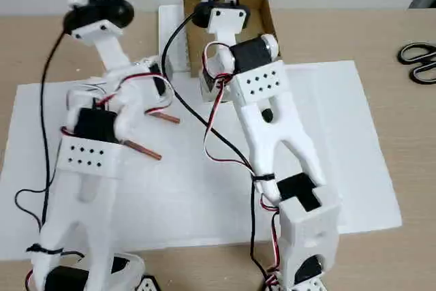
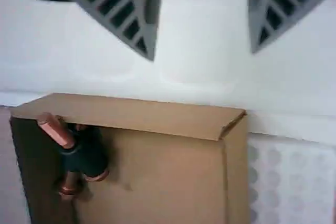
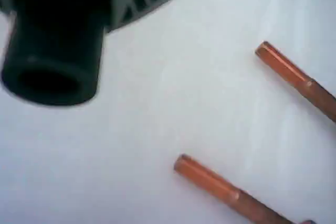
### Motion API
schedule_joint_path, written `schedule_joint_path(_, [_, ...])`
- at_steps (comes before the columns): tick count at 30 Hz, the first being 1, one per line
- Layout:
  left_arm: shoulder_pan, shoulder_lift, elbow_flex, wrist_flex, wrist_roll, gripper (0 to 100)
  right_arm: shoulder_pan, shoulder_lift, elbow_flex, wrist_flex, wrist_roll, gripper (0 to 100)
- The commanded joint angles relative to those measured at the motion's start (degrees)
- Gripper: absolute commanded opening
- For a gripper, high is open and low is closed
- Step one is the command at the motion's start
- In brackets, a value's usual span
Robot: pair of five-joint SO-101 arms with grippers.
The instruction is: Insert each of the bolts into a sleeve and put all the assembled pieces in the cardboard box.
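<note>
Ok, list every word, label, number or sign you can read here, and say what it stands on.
None: no readable word, label, number or sign stands on the cardboard box, the bolts, the sleeve or the white sheet.

Smooth coppery metal bolts (image 3: pixel 220 184), matt black plastic sleeve (image 3: pixel 52 61), matt brown cardboard box (image 2: pixel 157 116), white paper sheet (image 1: pixel 340 120).
</note>
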Motion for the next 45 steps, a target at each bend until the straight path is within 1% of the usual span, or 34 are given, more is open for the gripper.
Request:
schedule_joint_path(1, [-2.5,0.0,-3.6,3.5,-0.6,12,0.8,-4.4,-2.2,1.2,-0.3,0.2])
schedule_joint_path(5, [-3.7,4.6,-5.0,7.6,-0.3,12,0.8,-4.6,-2.2,1.2,-0.4,0.2])
schedule_joint_path(7, [-3.7,8.3,-7.5,10.5,1.7,12,0.8,-4.6,-2.2,1.2,-0.4,0.2])
schedule_joint_path(11, [-3.6,17.1,-17.2,16.3,5.8,12,0.8,-4.6,-2.2,1.6,-0.4,0.2])
schedule_joint_path(15, [-3.3,25.2,-27.9,19.9,9.8,12,0.8,-4.7,1.0,1.5,-1.6,0.2])
schedule_joint_path(17, [-3.3,28.9,-32.4,21.6,12.1,10,0.8,-4.8,4.2,1.5,-1.6,0.2])
schedule_joint_path(21, [-3.2,35.9,-39.7,25.9,16.7,0,0.8,-4.9,6.6,1.5,-1.7,0.2])
schedule_joint_path(26, [-3.2,42.2,-46.5,31.3,22.6,1,0.8,-7.5,6.9,1.5,-1.7,0.2])
schedule_joint_path(30, [-3.1,45.5,-48.8,32.7,25.6,1,0.8,-8.1,6.9,1.5,-1.4,0.2])
schedule_joint_path(33, [-1.6,46.7,-49.0,33.4,29.0,1,0.8,-8.1,6.9,1.5,-1.2,0.2])
schedule_joint_path(35, [-0.5,46.9,-48.9,33.4,29.9,1,0.8,-8.1,6.9,1.5,-1.2,0.2])
schedule_joint_path(39, [-0.4,47.1,-48.7,32.6,31.7,1,0.8,-8.2,6.9,1.5,-1.2,0.2])
schedule_joint_path(41, [-0.5,47.3,-47.6,30.8,31.9,1,0.8,-8.2,6.9,1.5,-1.2,0.2])
schedule_joint_path(43, [-0.5,48.4,-46.9,29.5,33.1,3,0.8,-8.2,6.9,1.5,-1.1,0.2])
schedule_joint_path(45, [-0.4,50.7,-46.8,29.2,34.3,9,0.7,-8.2,6.9,1.3,-1.1,0.2])
